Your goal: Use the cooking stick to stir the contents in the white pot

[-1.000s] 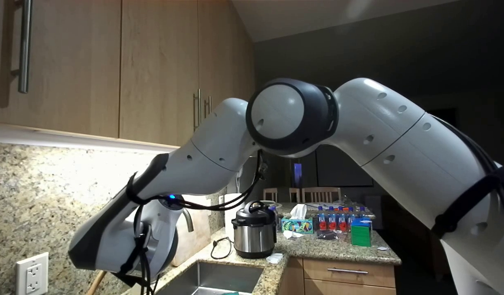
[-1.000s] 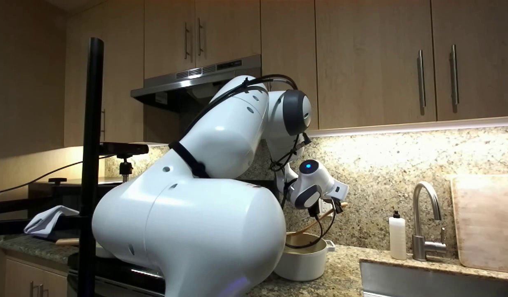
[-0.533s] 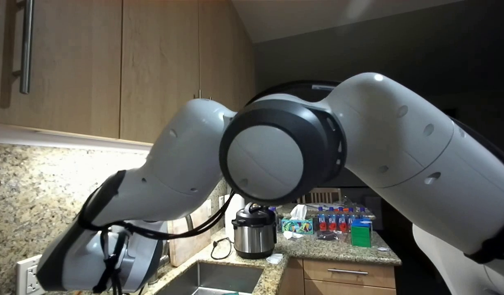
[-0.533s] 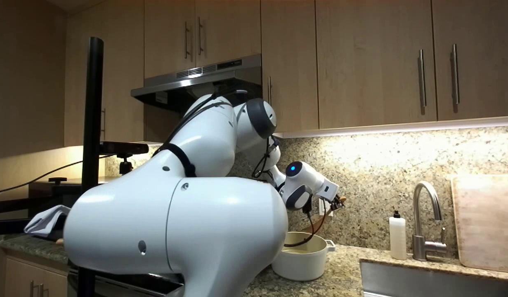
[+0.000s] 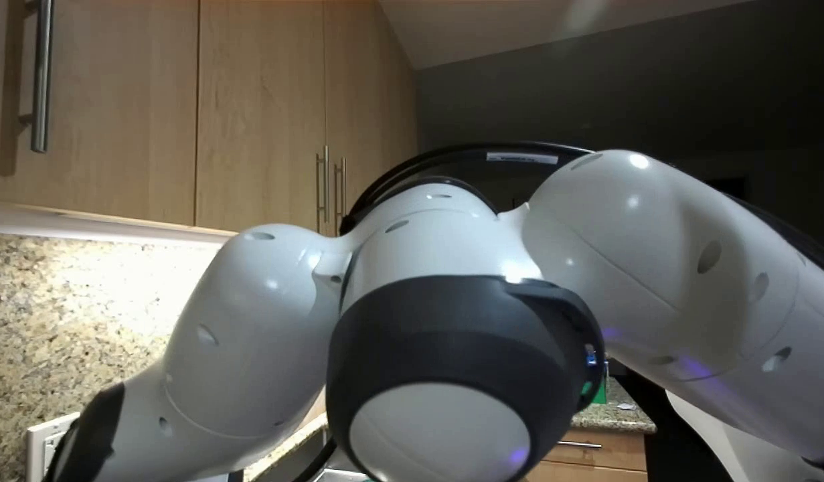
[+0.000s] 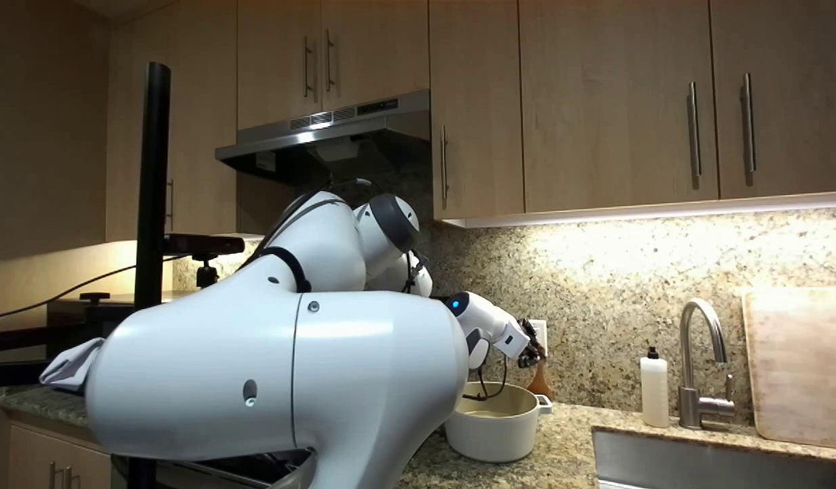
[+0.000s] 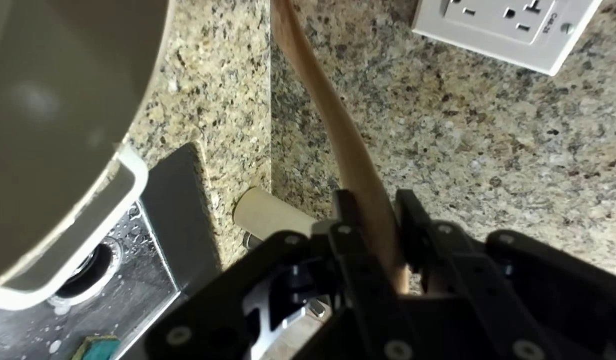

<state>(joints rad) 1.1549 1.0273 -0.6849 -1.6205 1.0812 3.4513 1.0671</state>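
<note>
1. The cooking stick (image 7: 349,142): brown wood, long & slim, w/ a slight bend along the shaft. Top edge of the wrist view cuts off its far end. In an exterior view that end shows as a flat, wider orange-brown blade, pointing down.
2. The gripper (image 7: 378,212) has the stick pinched — dark fingers (image 7: 346,210), one per side, touching the shaft. Stick runs btwn the tips & on toward the gripper's base; blade end sits well apart from them.
3. Stick position: outside the white pot (image 6: 492,438), beside its rim, slanting along the granite backsplash (image 7: 488,165). In an exterior view the blade is nr the pot's handle (image 7: 138,175) — can't tell if it touches wall or counter.
4. Pot upright on the counter (image 6: 564,445), open-topped, pale inside w/ a dull sheen. Contents unclear.
5. Bkgd: outlet (image 7: 510,25) on the wall; soap bottle (image 6: 655,394) nr the faucet (image 6: 689,411); sponge (image 7: 100,348) in the sink (image 7: 25,300).
</note>
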